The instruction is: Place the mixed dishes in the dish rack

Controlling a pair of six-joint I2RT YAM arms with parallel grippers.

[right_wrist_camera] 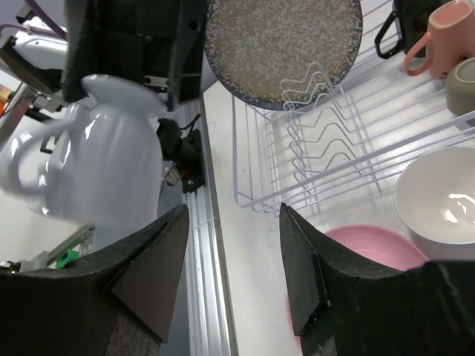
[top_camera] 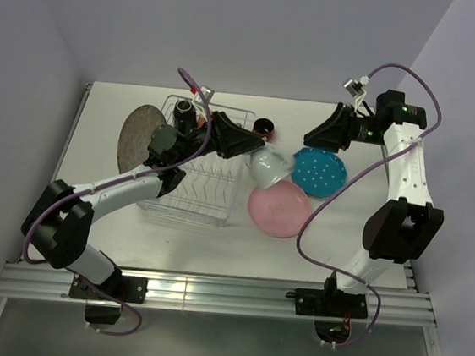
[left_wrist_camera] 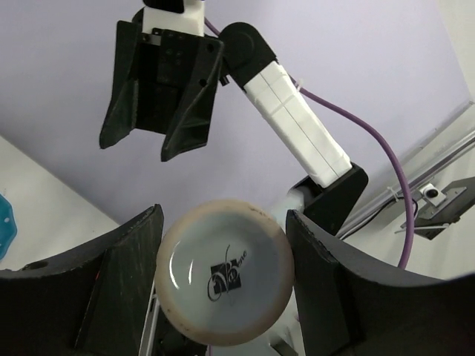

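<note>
Our left hand [left_wrist_camera: 224,222] grips a pale blue china mug [left_wrist_camera: 223,274] beside the white wire dish rack [top_camera: 197,195]. We cannot read its black stamp [left_wrist_camera: 223,278]. Our right hand [right_wrist_camera: 234,215] is spread and empty.

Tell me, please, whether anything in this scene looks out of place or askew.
The grey speckled plate stands out: it leans tilted against the left end of the dish rack, apparently outside the prongs rather than slotted upright between them. Nothing looks spilled or broken.
</note>
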